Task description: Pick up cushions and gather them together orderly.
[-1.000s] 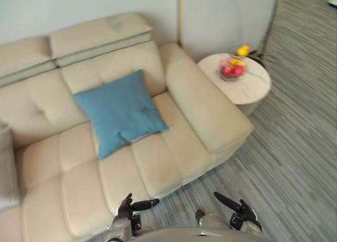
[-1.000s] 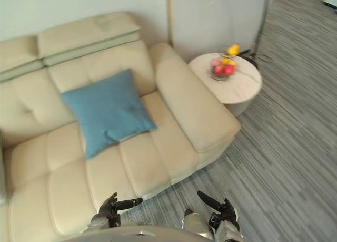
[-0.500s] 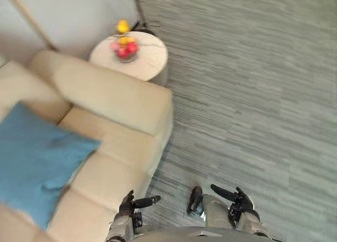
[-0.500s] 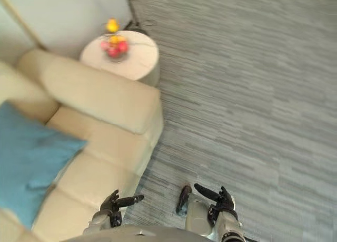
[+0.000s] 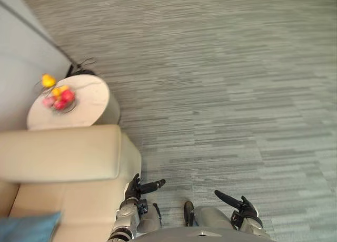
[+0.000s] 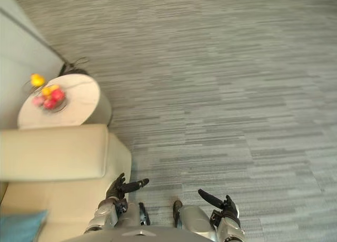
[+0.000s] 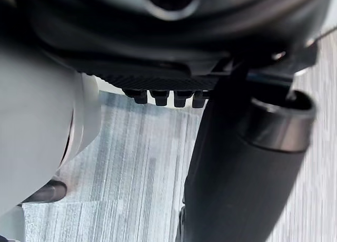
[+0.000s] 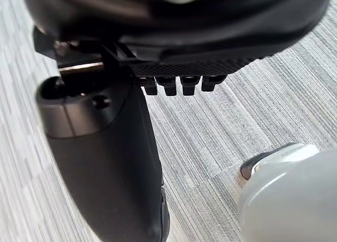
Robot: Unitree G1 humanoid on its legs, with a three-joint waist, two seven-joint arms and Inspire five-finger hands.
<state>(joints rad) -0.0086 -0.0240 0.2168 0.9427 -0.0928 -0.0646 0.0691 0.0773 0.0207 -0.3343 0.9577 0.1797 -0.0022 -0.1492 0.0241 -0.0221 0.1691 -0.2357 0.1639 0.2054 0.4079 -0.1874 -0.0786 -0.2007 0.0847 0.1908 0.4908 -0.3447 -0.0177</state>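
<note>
A corner of the blue cushion [image 5: 27, 227] showed at the lower left edge of the frame, lying on the seat of a cream sofa [image 5: 79, 210]. Neither hand touched it. The sofa's broad padded armrest [image 5: 58, 152] ran across the left side just above the seat. Beyond the armrest, towards the upper left, stood a round pale side table [image 5: 87, 107], close against the sofa's end. On it sat a bowl of fruit [image 5: 58, 98] holding red and orange pieces, with one yellow fruit [image 5: 48, 80] lying apart beside it. A light grey wall [image 5: 21, 57] filled the upper left corner, and grey striped carpet [image 5: 226, 94] covered the rest of the frame.

At the bottom centre the left hand [image 5: 134, 192] hung just beside the sofa's front corner, fingers straight and thumb stretched out sideways, holding nothing. The right hand [image 5: 246, 210] hung at the lower right over the carpet, likewise spread and holding nothing.
</note>
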